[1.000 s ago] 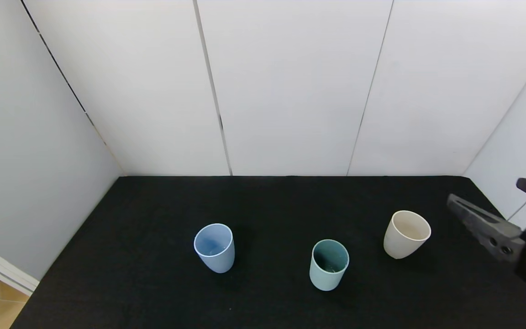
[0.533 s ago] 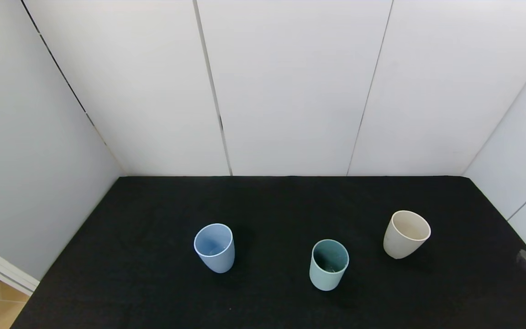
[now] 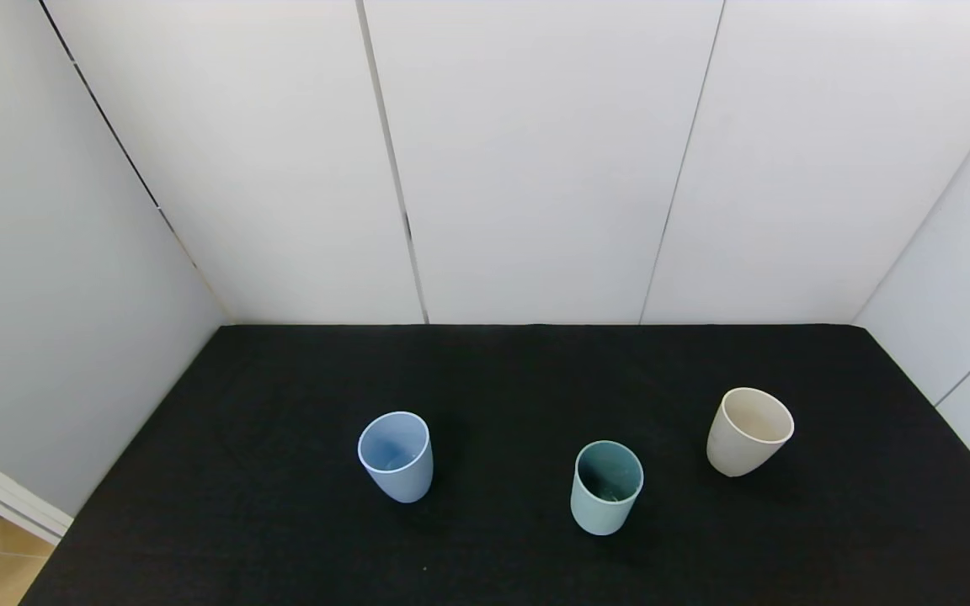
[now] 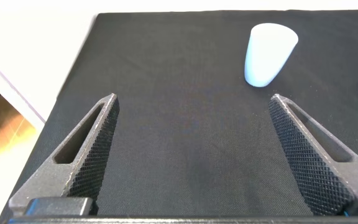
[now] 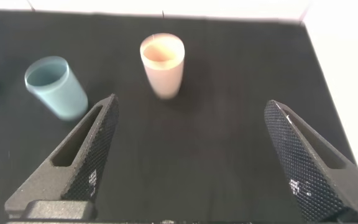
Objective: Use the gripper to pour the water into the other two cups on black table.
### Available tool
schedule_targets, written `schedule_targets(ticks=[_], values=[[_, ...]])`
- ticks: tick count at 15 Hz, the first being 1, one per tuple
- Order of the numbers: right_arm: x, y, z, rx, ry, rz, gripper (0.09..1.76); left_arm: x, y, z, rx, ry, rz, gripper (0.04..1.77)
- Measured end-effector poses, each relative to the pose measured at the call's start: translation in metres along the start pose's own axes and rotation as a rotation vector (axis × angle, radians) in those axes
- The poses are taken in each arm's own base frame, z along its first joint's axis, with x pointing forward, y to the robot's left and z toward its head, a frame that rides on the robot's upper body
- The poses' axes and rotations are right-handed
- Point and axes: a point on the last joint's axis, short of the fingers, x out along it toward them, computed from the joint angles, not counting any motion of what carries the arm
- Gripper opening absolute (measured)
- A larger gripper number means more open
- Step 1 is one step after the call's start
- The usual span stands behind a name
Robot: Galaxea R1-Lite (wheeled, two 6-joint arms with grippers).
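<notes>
The right claw (image 5: pixel 188 155) has withdrawn out of the head view, jaws wide open and empty. The left claw (image 4: pixel 194 155) is also open. The teal cup (image 3: pixel 607 488) stands mid-table between the light blue cup (image 3: pixel 396 456) and the cream cup (image 3: pixel 750 432); pouring appears finished.

Lab booth: white panels (image 3: pixel 535 160), black table (image 3: pixel 493 362).

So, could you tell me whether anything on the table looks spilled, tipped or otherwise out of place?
Nothing stands out. The blue cup, teal cup and cream cup all stand upright and apart on the black table, with no puddle visible on the cloth. Both tools, left and right, are open and hold nothing.
</notes>
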Motion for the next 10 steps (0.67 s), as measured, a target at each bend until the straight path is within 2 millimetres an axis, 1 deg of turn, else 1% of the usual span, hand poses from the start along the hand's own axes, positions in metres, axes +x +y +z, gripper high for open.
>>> schedule_targets(ticks=[3,6,8,10], values=[[-0.019,0.001,-0.021,0.011,0.005,-0.020,1.70,0.000,0.000,0.000,0.000,0.000,0.000,1.72],[-0.030,0.002,-0.039,-0.005,-0.050,0.022,1.70,0.000,0.000,0.000,-0.001,-0.001,0.000,1.72],[-0.036,0.002,-0.051,-0.012,-0.096,0.019,1.70,0.000,0.000,0.000,0.000,0.000,0.000,1.72],[-0.041,0.002,-0.056,-0.026,-0.174,-0.015,1.70,0.000,0.000,0.000,0.000,0.000,0.000,1.72]])
